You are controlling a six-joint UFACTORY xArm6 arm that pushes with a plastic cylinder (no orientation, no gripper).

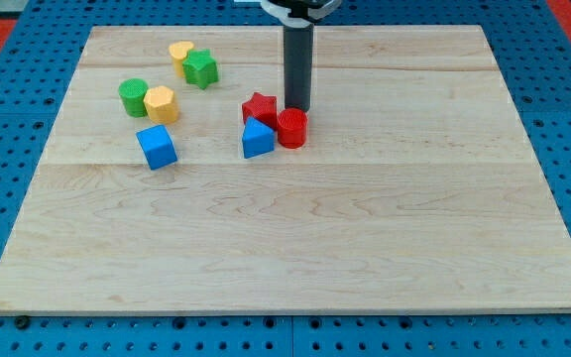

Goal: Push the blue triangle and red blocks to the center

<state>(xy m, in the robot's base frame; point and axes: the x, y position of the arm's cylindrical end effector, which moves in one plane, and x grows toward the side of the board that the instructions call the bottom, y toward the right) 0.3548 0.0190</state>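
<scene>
The blue triangle (257,139) sits near the board's middle, a little toward the view's top. A red star block (259,107) touches it from above. A red cylinder (291,128) touches the blue triangle's right side. My tip (296,107) stands just above the red cylinder and right of the red star, close to both.
A blue cube (157,147) lies to the left. A green cylinder (133,97) and a yellow block (161,103) sit together at upper left. A yellow heart (179,52) and a green star (201,68) sit near the top. The wooden board (295,248) lies on a blue pegboard surface.
</scene>
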